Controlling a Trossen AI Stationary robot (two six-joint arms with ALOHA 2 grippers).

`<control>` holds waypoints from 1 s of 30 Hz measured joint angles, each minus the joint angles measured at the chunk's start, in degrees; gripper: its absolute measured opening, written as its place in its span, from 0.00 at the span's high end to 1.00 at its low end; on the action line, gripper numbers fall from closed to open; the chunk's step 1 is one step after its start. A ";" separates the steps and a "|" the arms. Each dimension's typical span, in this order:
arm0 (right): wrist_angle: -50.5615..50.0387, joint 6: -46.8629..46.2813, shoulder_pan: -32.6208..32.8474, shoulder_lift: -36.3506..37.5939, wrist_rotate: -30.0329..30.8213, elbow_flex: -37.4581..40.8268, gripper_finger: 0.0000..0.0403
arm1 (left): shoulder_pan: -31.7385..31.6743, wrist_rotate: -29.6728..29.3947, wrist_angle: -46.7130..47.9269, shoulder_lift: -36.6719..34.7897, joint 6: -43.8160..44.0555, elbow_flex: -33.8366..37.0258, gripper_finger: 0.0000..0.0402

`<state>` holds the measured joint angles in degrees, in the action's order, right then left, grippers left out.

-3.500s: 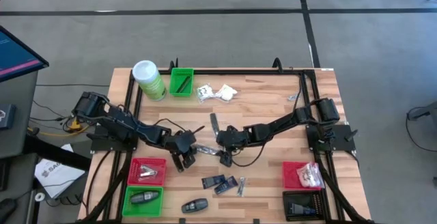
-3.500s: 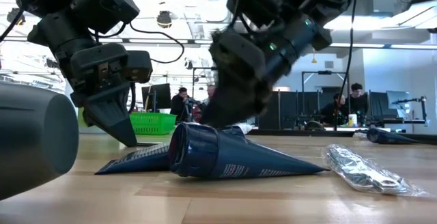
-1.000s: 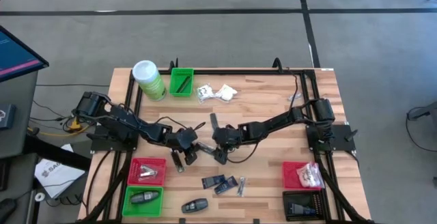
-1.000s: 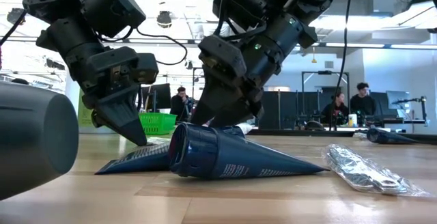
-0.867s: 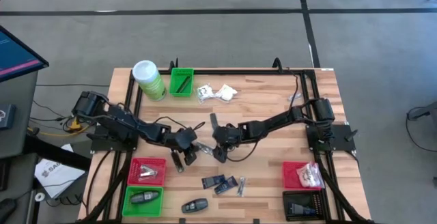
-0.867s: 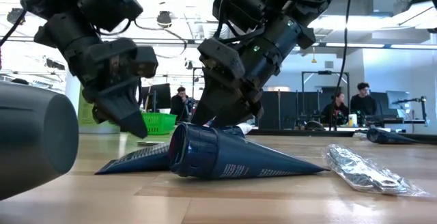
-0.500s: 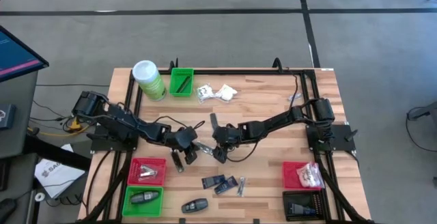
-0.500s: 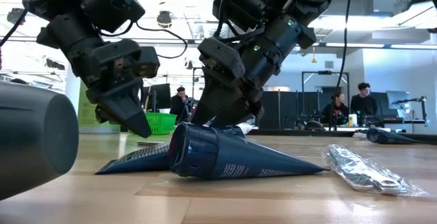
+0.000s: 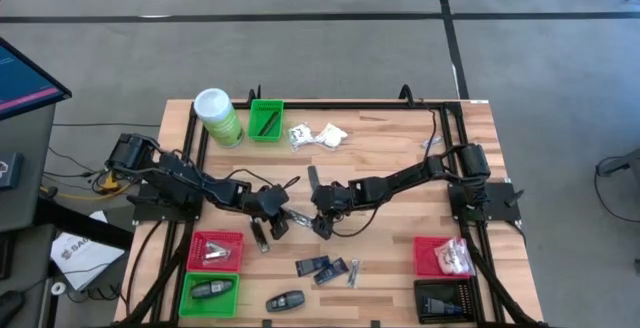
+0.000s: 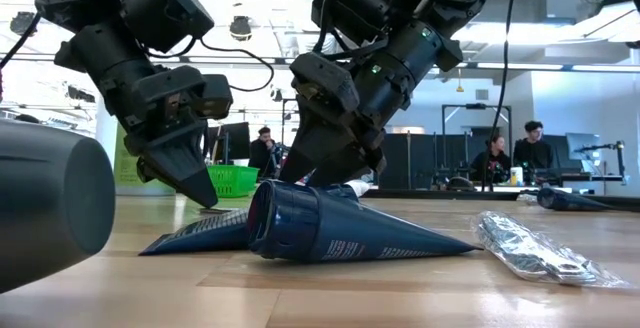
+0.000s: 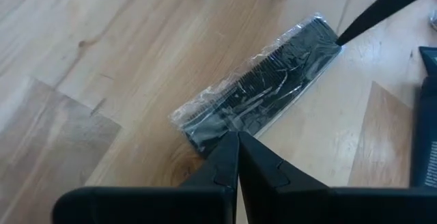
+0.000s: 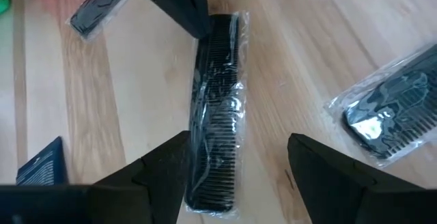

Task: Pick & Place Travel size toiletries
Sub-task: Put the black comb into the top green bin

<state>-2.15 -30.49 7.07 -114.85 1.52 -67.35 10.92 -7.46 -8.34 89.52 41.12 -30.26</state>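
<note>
- The table (image 9: pixel 400 153) carries a green canister (image 9: pixel 218 117) with a white lid at its far left corner, and a green bin (image 9: pixel 266 120) just beside it.
- White sachets (image 9: pixel 318 135) lie near that bin, toward the table's middle.
- At the near left, a red bin (image 9: pixel 215 251) sits above a second green bin (image 9: pixel 209 290); at the near right, another red bin (image 9: pixel 443 256) sits above a black bin (image 9: pixel 445 302).
- Dark blue packets (image 9: pixel 322 267) and a black oval piece (image 9: pixel 286 300) lie at the near edge — in the low view a blue packet (image 10: pixel 340 230) fills the foreground and hides the spot where the fingers meet the table.
- People sit at desks in the room beyond.
- A wrapped black comb (image 12: pixel 217 108) lies flat on the wood at the table's middle, between the two grippers; a second wrapped comb (image 12: pixel 389 111) lies near it, apart.
- The left gripper (image 9: pixel 270 225) points down at one end of the comb, fingers (image 11: pixel 229 157) pressed together with nothing between them; the tips meet at the wrapper's end (image 11: pixel 212 132), but actual contact cannot be told.
- The right gripper (image 12: pixel 235 159) hangs over the comb's other end with fingers (image 12: pixel 167 159) spread wide, one on each side of the comb's line — it holds nothing.
</note>
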 joint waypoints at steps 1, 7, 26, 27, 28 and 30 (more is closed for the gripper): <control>0.00 -0.01 0.01 0.00 0.00 0.00 0.42 | 0.00 0.00 0.00 0.00 0.02 0.00 1.00; -0.04 -0.01 0.10 0.00 -0.03 0.00 0.42 | 0.37 -1.59 -1.14 -2.38 -0.05 -0.04 1.00; 0.28 -0.01 0.20 0.00 -0.04 0.00 0.42 | 0.59 -1.07 -0.17 -2.12 -0.37 0.04 1.00; 0.47 -0.01 0.20 0.00 -0.04 0.00 0.42 | 0.59 -1.05 -0.08 -2.12 -0.37 0.04 1.00; 0.67 0.00 0.20 0.00 -0.04 0.00 0.42 | 0.59 -1.07 0.08 -2.12 -0.37 0.04 1.00; 0.97 -0.01 0.20 0.00 -0.04 0.00 0.42 | 0.57 -1.07 0.62 -2.05 -0.37 0.04 1.00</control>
<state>-1.18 -30.50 7.27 -114.85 1.48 -67.35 11.49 -8.54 -7.72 87.46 40.75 -30.22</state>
